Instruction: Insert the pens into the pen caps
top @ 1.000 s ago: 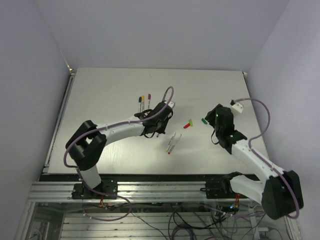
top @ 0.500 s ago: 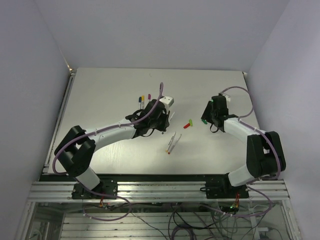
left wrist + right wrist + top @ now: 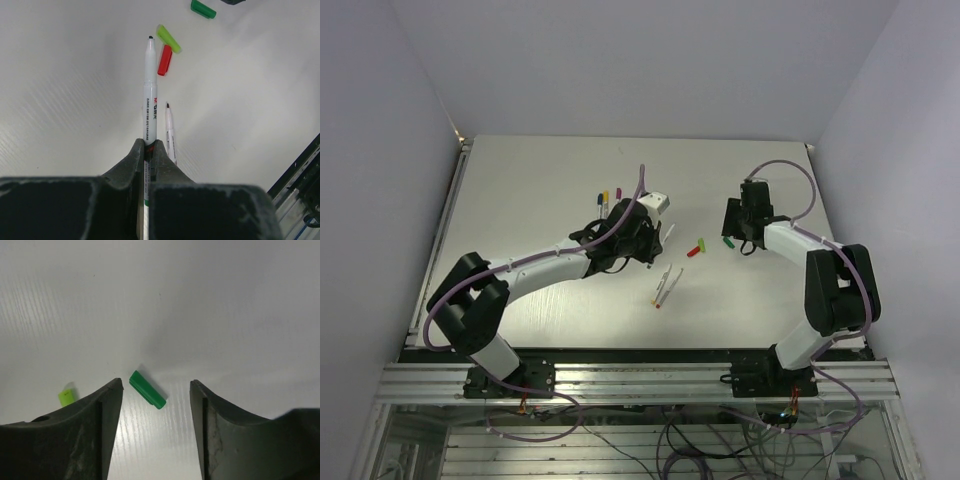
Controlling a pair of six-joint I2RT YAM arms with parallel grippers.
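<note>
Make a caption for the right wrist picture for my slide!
Right gripper, jaws open, poised above a green pen cap lying on the white table, a lime-green cap nearby.

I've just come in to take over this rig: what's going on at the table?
The left gripper is shut on a white pen, which is uncapped. Its tip points toward a red cap and a yellow-green cap lying on the table. A second pen lies loose nearby. The right gripper is open, with its fingers framing a green cap that lies on the table and is not yet gripped.
</note>
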